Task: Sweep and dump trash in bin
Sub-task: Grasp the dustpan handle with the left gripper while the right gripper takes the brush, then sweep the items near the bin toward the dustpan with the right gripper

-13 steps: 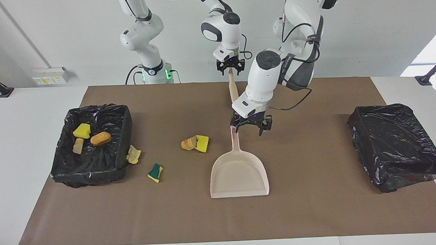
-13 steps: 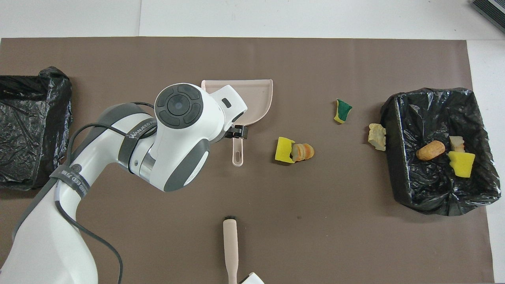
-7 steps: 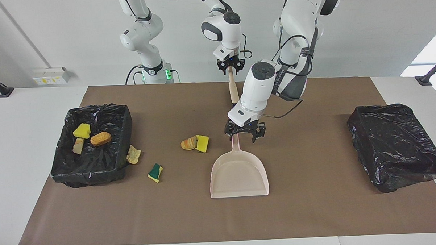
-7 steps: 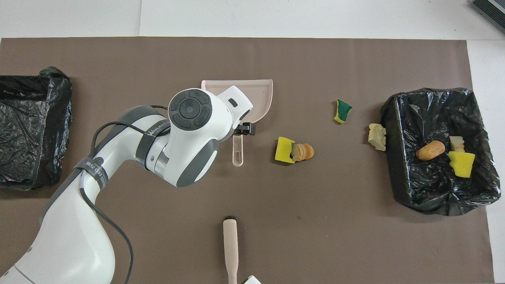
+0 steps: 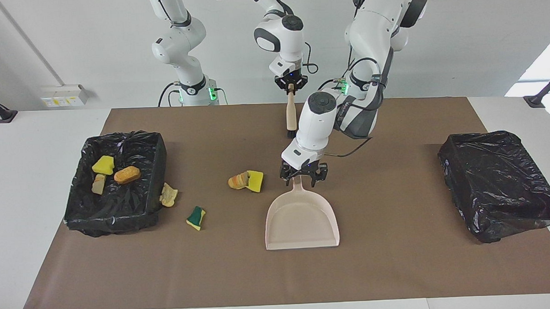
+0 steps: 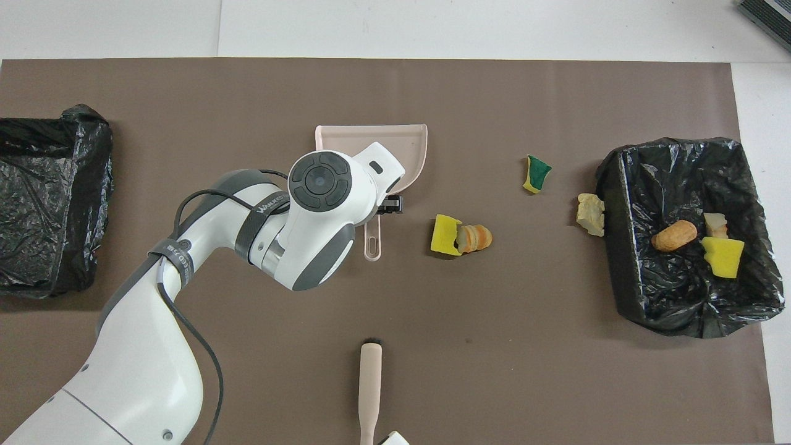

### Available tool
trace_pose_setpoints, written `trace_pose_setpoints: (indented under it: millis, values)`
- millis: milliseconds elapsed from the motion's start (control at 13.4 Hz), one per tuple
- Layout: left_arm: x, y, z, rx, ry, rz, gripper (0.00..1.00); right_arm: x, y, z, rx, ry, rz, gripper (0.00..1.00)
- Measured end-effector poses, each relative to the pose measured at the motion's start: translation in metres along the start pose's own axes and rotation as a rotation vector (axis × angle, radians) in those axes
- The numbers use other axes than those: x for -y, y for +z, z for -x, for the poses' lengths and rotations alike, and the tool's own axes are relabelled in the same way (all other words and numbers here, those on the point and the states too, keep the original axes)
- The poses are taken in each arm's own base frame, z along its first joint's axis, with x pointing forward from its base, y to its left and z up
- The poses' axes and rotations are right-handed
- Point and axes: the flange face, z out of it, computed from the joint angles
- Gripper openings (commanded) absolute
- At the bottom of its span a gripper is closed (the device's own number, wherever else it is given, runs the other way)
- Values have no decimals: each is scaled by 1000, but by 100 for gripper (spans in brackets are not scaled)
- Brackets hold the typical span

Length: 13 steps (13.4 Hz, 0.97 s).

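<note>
A robotics lab, by the look of it: three white robot arms [image 5: 180, 48] stand mounted at the edge of a white tabletop [image 5: 28, 149] covered by a brown mat [image 5: 397, 260], against bare white walls, with a wall socket strip [image 5: 65, 95] and trailing cables.

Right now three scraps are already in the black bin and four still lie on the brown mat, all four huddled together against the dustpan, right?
Not quite. Three scraps are in the black bin, four on the brown mat, but none touches the dustpan. The facing view shows two scraps together, apart from the pan; a green-and-yellow piece alone; a tan lump against the bin.
</note>
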Motion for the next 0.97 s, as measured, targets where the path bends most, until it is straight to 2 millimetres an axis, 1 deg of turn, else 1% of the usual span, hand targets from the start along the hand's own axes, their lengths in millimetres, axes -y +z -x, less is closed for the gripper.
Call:
trace_pose_setpoints:
  millis: [149, 224, 298, 448, 671, 821, 970]
  values:
    - [0, 1, 0, 0, 1, -1, 15, -4, -3, -7, 7, 12, 10, 0]
    - [0, 1, 0, 1, 1, -1, 3, -11, -10, -15, 16, 13, 26, 0]
    - [0, 1, 0, -3, 4, -3, 2, -21, -20, -26, 28, 6, 44, 0]
    - [3, -1, -5, -26, 23, -23, 0, -49, -51, -52, 47, -20, 62, 0]
    - [11, -15, -18, -60, 73, -38, 0, -99, -91, -91, 71, -54, 64, 0]
    - [25, -31, -22, -34, 192, -73, 0, -132, -104, -121, 80, -69, 49, 0]
    - [45, -50, -20, 42, 372, -124, 0, -168, -109, -157, 77, -85, 37, 0]
